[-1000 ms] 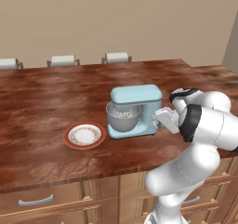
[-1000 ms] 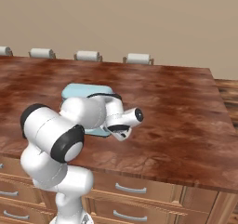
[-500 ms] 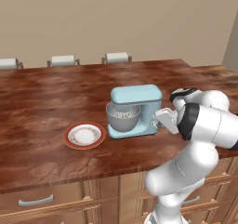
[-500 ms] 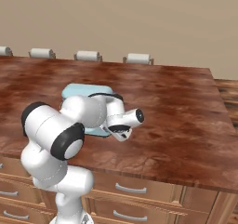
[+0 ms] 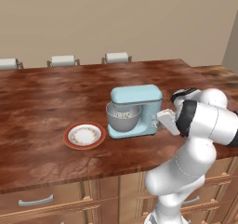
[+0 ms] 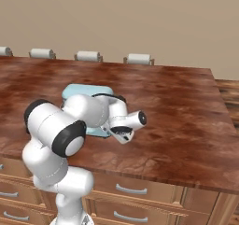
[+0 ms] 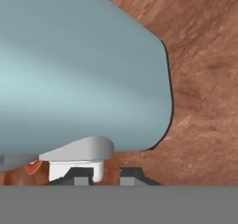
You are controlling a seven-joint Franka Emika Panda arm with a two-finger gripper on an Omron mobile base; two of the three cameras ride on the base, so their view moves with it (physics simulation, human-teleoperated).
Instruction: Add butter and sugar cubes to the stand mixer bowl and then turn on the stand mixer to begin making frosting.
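The mixer [image 5: 136, 110] stands near the middle of the counter [image 5: 56, 102], with its grey bowl [image 5: 122, 120] seated under the head and a red-rimmed plate [image 5: 84, 135] just beside it on the left. Small pale bits show inside the bowl, though too small to tell whether they are sugar or butter; the plate looks bare. The gripper [image 7: 104, 175] sits right against the mixer's side, where the left base view shows a small knob [image 5: 155, 124]. In the hand view a pale lever [image 7: 79, 149] juts from the blue body just above the fingertips [image 7: 82, 175], which stand a little apart with a narrow gap between them; nothing appears to be clamped. Judging from this, the loading is likely finished and the step in hand is switching the mixer on. Whether the switch has already been thrown cannot be told. If not, the next move calls for a short, careful nudge on the lever without shoving the mixer.
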